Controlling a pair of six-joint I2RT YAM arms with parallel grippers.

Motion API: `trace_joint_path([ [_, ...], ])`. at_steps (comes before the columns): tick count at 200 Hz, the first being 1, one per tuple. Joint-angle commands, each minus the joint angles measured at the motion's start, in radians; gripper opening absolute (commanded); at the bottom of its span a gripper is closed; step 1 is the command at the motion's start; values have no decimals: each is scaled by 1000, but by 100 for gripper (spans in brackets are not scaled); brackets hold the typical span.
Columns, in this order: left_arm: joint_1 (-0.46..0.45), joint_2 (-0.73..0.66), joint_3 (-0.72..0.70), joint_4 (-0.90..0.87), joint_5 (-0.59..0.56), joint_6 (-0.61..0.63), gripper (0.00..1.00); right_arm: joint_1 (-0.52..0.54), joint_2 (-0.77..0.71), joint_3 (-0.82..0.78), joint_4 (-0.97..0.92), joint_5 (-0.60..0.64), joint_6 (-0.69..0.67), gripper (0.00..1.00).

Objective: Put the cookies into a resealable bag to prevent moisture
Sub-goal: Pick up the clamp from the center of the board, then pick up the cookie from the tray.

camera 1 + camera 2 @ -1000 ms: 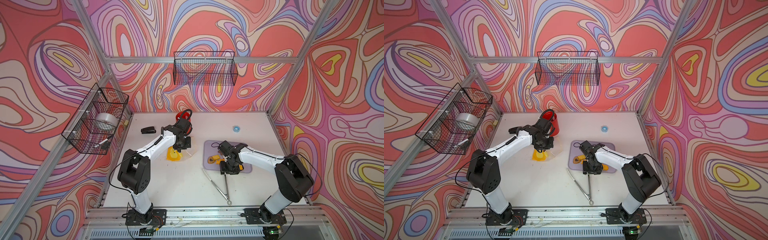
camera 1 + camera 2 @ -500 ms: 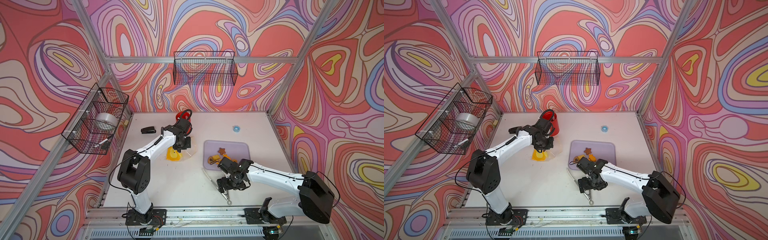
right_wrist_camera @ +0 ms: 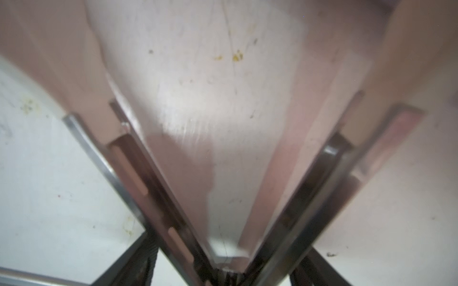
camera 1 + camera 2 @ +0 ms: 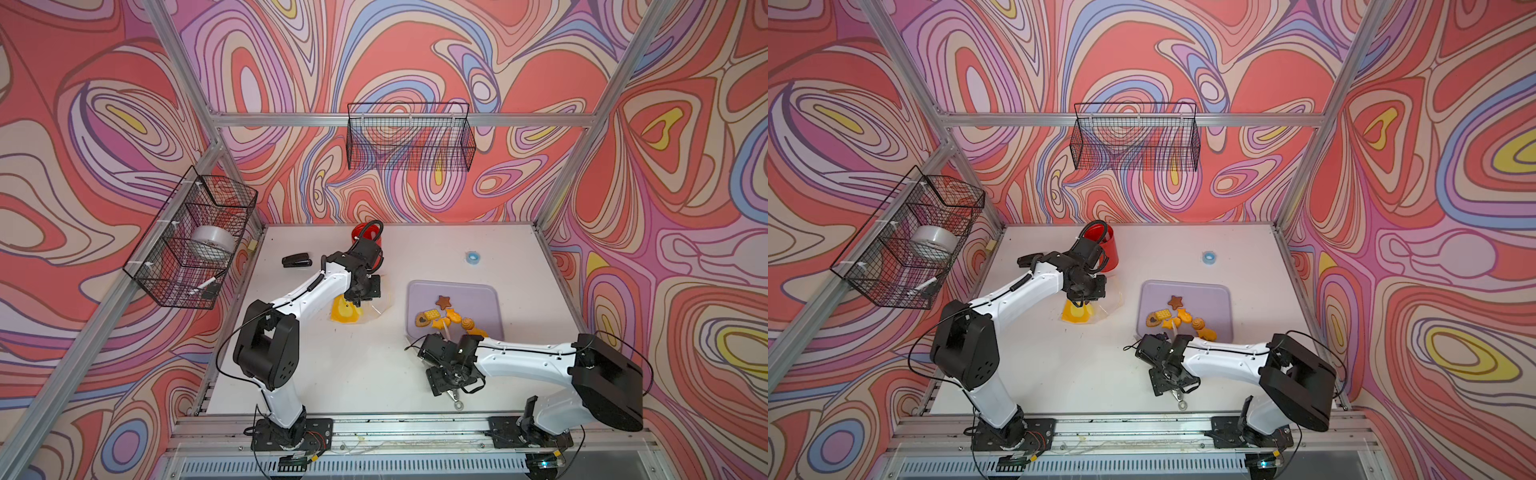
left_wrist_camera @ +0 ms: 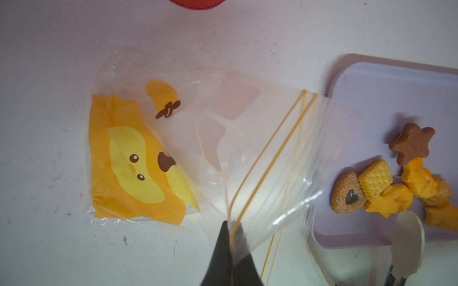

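The resealable bag (image 5: 148,148), clear with a yellow-orange cartoon figure, lies on the white table left of the lilac tray (image 4: 473,295). My left gripper (image 5: 231,227) is shut on its zip edge and holds that edge lifted, as both top views show (image 4: 365,291) (image 4: 1086,291). The cookies (image 5: 386,188) sit in a heap on the tray: orange fish, a brown star (image 5: 411,146), a yellow square and a heart-centred round. My right gripper (image 3: 225,270) is low near the front edge (image 4: 451,376). Its fingers are open around both arms of the metal tongs (image 3: 329,158), near the hinge.
The tongs' white tip (image 5: 409,237) reaches the tray's near edge beside the cookies. A red cup (image 4: 365,232), a black stapler (image 4: 297,262) and a blue tape roll (image 4: 471,257) stand at the back. Wire baskets (image 4: 409,137) (image 4: 195,241) hang on the walls.
My right arm drew back from the tray toward the front edge and came down over the tongs, its jaws opening wide and then closing in. The left arm and the bag stayed put.
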Motion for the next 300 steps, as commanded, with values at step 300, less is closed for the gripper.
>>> trace_joint_path([
  [300, 9, 2, 26, -9, 31, 44, 0, -676, -139, 394, -302, -162, -432, 46],
])
